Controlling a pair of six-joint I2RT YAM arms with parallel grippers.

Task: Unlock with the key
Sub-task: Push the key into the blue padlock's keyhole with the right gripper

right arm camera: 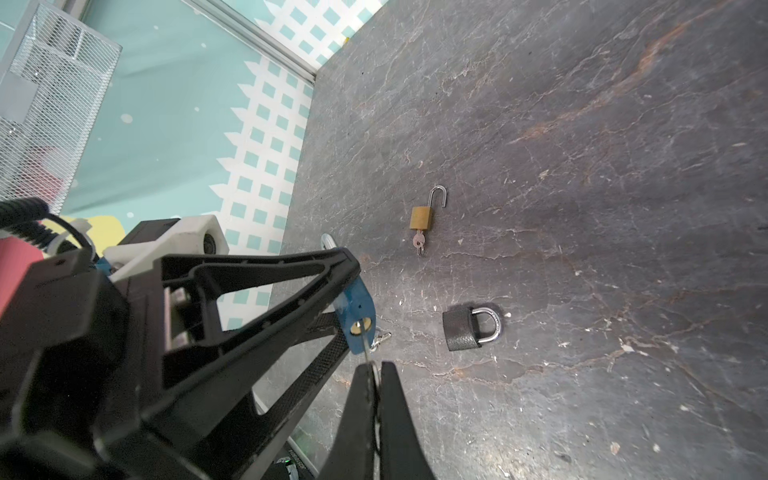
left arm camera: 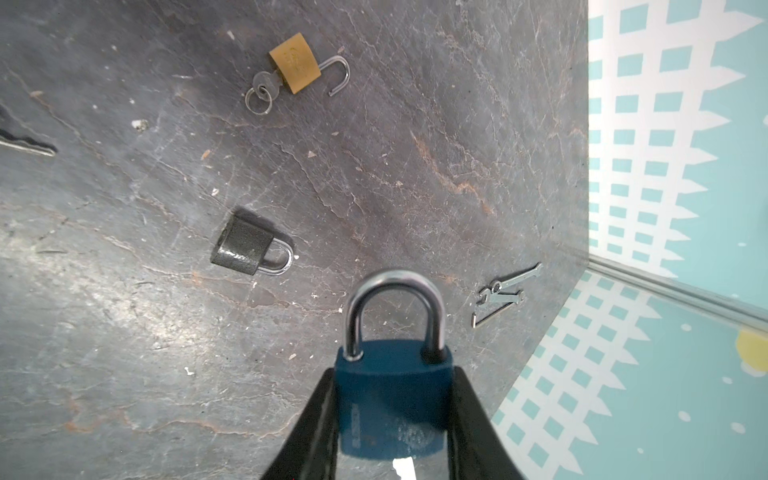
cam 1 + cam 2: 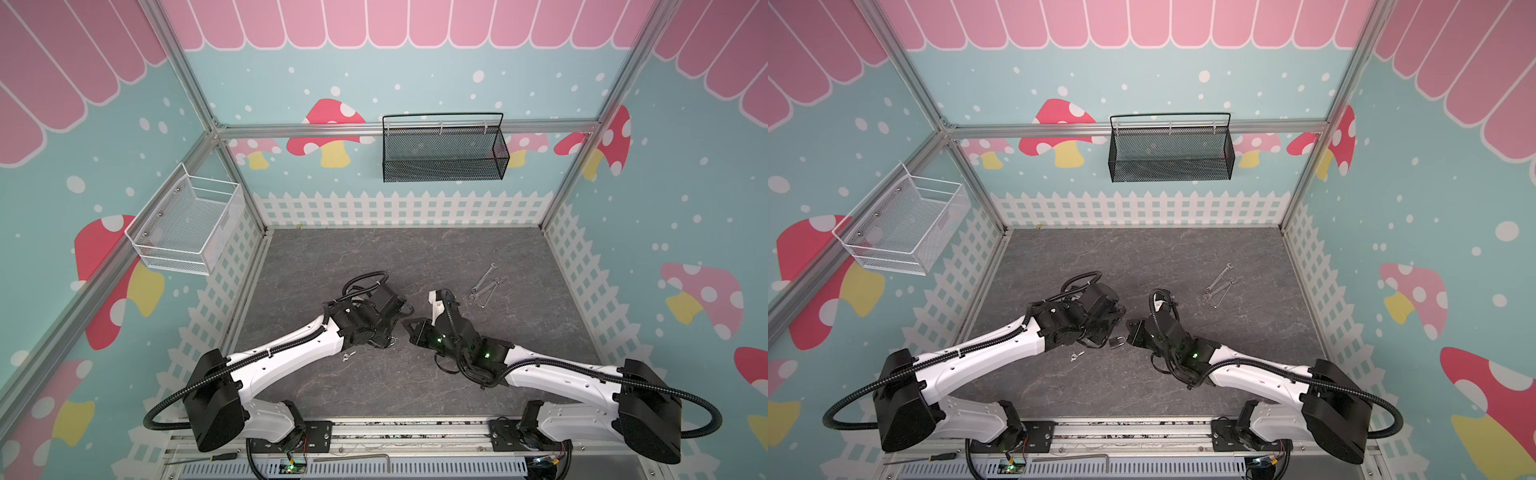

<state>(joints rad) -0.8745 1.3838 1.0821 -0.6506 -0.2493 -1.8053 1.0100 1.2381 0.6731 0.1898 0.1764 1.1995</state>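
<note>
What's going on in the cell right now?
The left gripper holds a blue padlock by its body, shackle closed. The right gripper is shut on a key, its tip at that lock's keyhole. On the table lie a brass padlock, already open with its own key in it, and a dark padlock, closed.

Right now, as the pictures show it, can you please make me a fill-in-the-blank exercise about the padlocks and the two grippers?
1. The left gripper is shut on a padlock whose body is ____.
2. The brass padlock lies on the table with its shackle ____.
3. The right gripper pinches a ____ at the held padlock's keyhole.
4. The dark grey padlock has its shackle ____.
Missing words: blue; open; key; closed.
</note>
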